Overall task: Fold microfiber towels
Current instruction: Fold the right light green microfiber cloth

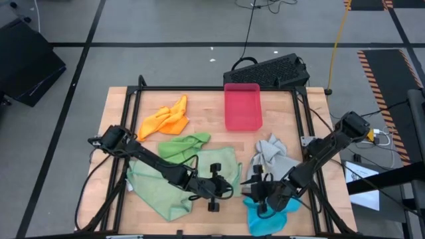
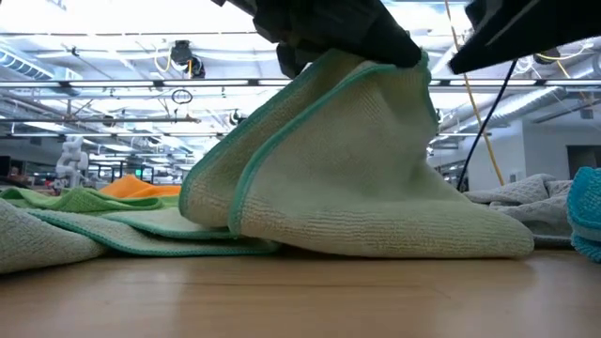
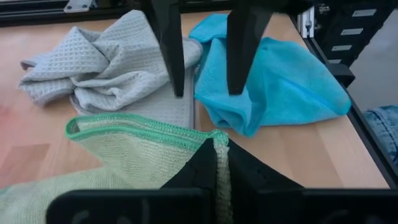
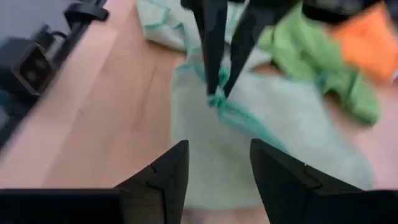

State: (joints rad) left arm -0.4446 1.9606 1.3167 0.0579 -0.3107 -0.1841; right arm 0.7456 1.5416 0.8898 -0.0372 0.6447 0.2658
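A pale sage green towel (image 1: 174, 189) lies at the table's near middle, part of it drawn up into a tent (image 2: 347, 178). My left gripper (image 1: 218, 187) is shut on that raised part. My right gripper (image 1: 257, 194) is open and empty, just right of the left one, over the grey towel (image 1: 272, 156) and the bright blue towel (image 1: 269, 218). Its fingers point down in the left wrist view (image 3: 205, 93). A bright green towel (image 1: 184, 145) and an orange towel (image 1: 166, 119) lie crumpled farther back on the left. My left gripper pinches the pale sage towel's green-hemmed edge (image 3: 208, 138) between its two fingers, which come from above, slanting from the table's left. The held part is lifted (image 4: 217, 99), and the cloth slopes down from it. Its lower part lies on the table (image 2: 394, 239).
A pink-red tray (image 1: 242, 106) stands at the far middle. A black frame rail (image 1: 312, 133) borders the table. Bare wood shows between the tray and the towels (image 1: 232, 139) and at the near edge (image 2: 300, 291).
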